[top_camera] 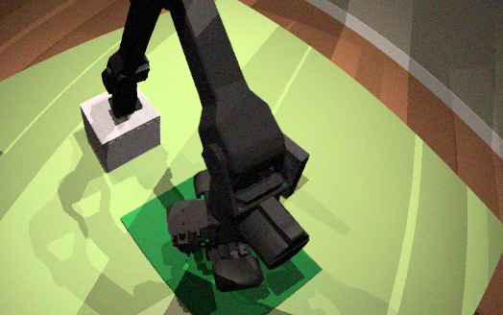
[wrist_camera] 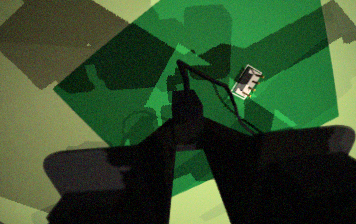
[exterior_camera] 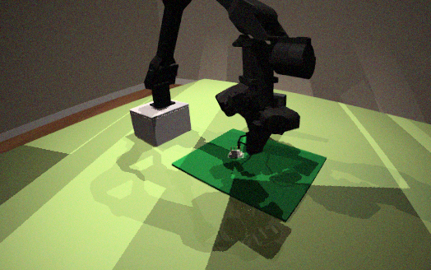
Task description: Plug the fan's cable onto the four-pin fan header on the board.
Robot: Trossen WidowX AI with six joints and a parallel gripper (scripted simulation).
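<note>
The black plug (wrist_camera: 187, 112) is between the fingertips of my gripper (exterior_camera: 256, 146) (wrist_camera: 186, 122), which is shut on it. Its thin black cable (wrist_camera: 206, 77) (exterior_camera: 239, 141) loops out beyond the plug and back toward the right finger in the wrist view. The pale four-pin header (exterior_camera: 235, 154) (wrist_camera: 246, 82) sits on the green board (top_camera: 144, 230) (exterior_camera: 197, 162) (wrist_camera: 295, 95), up and to the right of the plug in the wrist view. Plug and header are apart. How high the plug is over the board is hard to tell. The gripper hides the header in the top view.
A light grey box (top_camera: 134, 141) (exterior_camera: 173, 123) stands beyond the board's left side, with a dark arm part (top_camera: 126, 93) (exterior_camera: 161, 92) rising from its top. Shadows of the arm cross the board and the yellow-green table top (top_camera: 346, 158) (exterior_camera: 136, 165).
</note>
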